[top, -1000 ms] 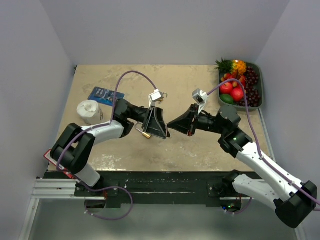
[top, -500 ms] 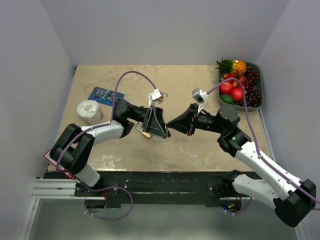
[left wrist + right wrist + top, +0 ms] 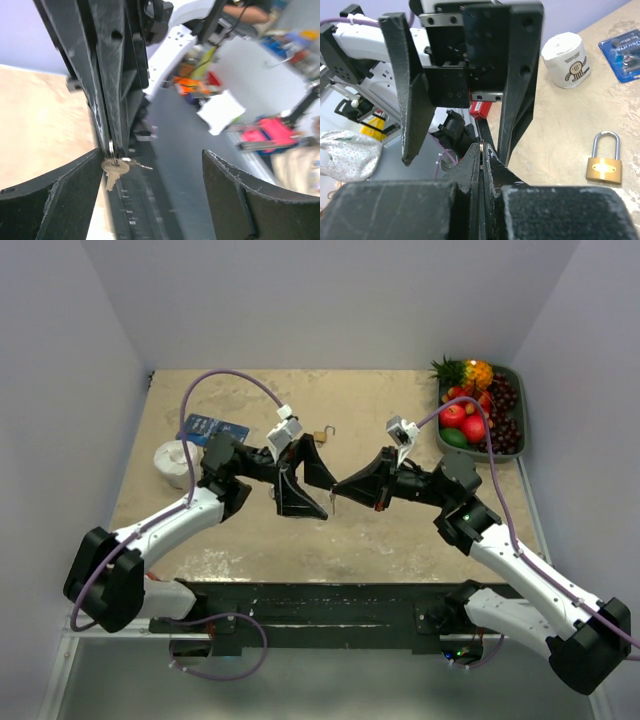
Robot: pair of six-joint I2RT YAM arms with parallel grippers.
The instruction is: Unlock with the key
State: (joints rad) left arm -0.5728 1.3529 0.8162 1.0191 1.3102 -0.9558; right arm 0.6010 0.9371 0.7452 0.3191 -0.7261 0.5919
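- Pinching the key ring between my right gripper's point(image 3: 481, 153) fingertips, I have those jaws fully closed, and the keys point(image 3: 114, 170) dangle loose below them, above the table.
- The brass padlock point(image 3: 605, 167) lies flat on the table point(image 3: 400, 540) with its shackle seated, just beyond both grippers and touching neither.
- My left gripper point(image 3: 152, 155) stands wide open with nothing in it, its two fingers straddling the right gripper's closed tips.
- As I judge it, the lock needs steadying first: the left jaws should drop onto the padlock body and lift it with the keyway towards the right arm.
- A key swinging from a ring will not aim. I would want one key gripped by its head, blade sticking out straight, before I try to insert it.
- The tightest spot is where the two grippers nearly mesh, so I should draw the left one straight back before turning it.
- Bare tabletop surrounds the padlock, which leaves room to approach it from above.
- The toilet paper roll point(image 3: 567, 57) and blue packet point(image 3: 625, 50) sit well off to the left side, and the fruit tray point(image 3: 520, 390) occupies the far right corner.
- Walls close in the left, right and far edges, so wide elbow swings are best avoided.
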